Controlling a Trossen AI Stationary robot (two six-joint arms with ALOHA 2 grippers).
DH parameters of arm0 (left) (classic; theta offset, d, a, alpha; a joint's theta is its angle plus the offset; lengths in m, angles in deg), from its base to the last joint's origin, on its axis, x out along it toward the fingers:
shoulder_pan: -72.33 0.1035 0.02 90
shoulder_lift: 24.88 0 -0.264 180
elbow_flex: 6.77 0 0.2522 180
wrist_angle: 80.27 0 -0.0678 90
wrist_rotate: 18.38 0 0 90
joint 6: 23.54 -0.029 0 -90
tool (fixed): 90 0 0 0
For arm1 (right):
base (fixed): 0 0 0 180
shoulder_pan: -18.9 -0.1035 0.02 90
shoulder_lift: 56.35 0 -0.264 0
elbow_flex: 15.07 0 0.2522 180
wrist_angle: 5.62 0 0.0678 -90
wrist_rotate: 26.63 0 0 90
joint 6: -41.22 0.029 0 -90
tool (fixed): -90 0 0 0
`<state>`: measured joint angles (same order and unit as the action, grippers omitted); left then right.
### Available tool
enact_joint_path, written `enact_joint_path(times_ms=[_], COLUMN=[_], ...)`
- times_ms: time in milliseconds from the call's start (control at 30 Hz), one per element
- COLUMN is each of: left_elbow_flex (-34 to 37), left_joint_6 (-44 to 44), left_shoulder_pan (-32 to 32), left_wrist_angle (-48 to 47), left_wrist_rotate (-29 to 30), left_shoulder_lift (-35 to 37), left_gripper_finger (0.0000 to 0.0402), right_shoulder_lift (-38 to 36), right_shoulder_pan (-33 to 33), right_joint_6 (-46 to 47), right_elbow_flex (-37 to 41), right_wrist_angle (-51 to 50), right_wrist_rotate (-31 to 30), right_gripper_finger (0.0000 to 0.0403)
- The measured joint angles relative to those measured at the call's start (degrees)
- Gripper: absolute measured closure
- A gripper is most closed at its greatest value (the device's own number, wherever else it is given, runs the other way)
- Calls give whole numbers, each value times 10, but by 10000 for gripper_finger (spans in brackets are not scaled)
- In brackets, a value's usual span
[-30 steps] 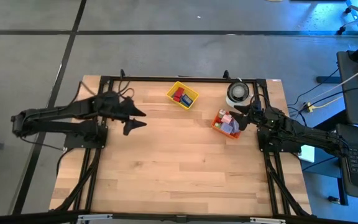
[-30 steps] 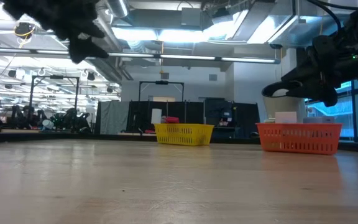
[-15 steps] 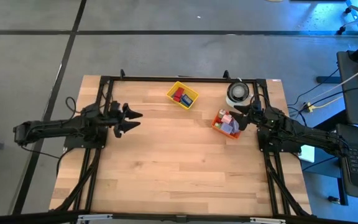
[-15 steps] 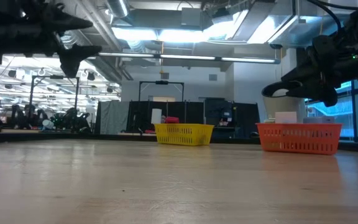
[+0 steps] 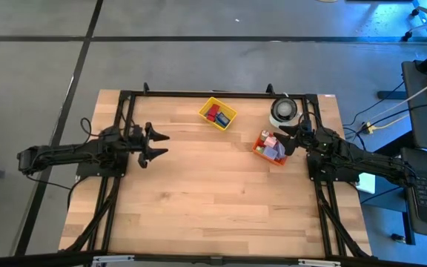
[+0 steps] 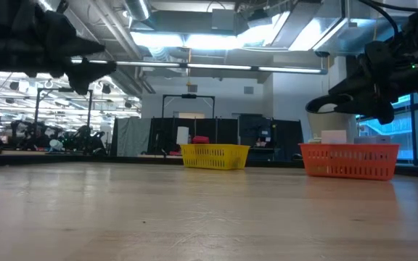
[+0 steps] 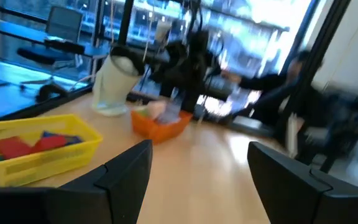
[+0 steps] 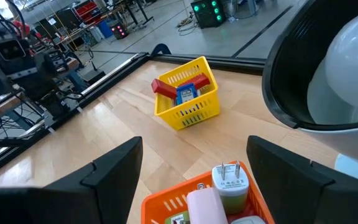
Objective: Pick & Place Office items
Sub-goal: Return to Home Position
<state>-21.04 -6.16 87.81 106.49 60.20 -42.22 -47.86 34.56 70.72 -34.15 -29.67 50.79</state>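
The office items lie in two bins. Red and blue pieces (image 5: 215, 113) sit in the yellow bin (image 5: 225, 121). Lavender, pink and white pieces (image 5: 273, 143) fill the orange bin (image 5: 259, 147). In the right wrist view a white plug-like piece (image 8: 230, 179) tops the orange bin's load. My left gripper (image 5: 161, 144) hangs open and empty over the table's left part, well left of both bins. My right gripper (image 5: 290, 138) is open and empty, just right of the orange bin and above its rim.
A white container with a black rim, holding a rounded white thing, stands at the far right corner, behind the orange bin. Black frame rails (image 5: 213, 94) run along the far edge and both sides. Bare wood (image 5: 213, 200) covers the middle and near half of the table.
My left arm has sunk lower and drawn back a little toward the table's left edge. Its gripper has levelled out and stayed open and empty. The bins and their pieces have not moved.
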Motion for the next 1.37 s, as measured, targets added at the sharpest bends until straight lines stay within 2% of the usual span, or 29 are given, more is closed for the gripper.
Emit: enact_joint_path(times_ms=[133,267,1367], left_elbow_flex=[0,0,0], left_joint_6=[-58,-59,-47], left_shoulder_pan=[0,0,0], left_wrist_angle=[-49,-75,-75], left_wrist_rotate=[0,0,0], left_shoulder_lift=[0,0,0], left_gripper_finger=[141,141,141], right_shoulder_lift=[0,0,0], right_shoulder_pan=[0,0,0], right_joint_6=[0,0,0], right_elbow_flex=[0,0,0], right_wrist_angle=[0,0,0], right_wrist_rotate=[0,0,0], right_gripper_finger=[112,112,112])
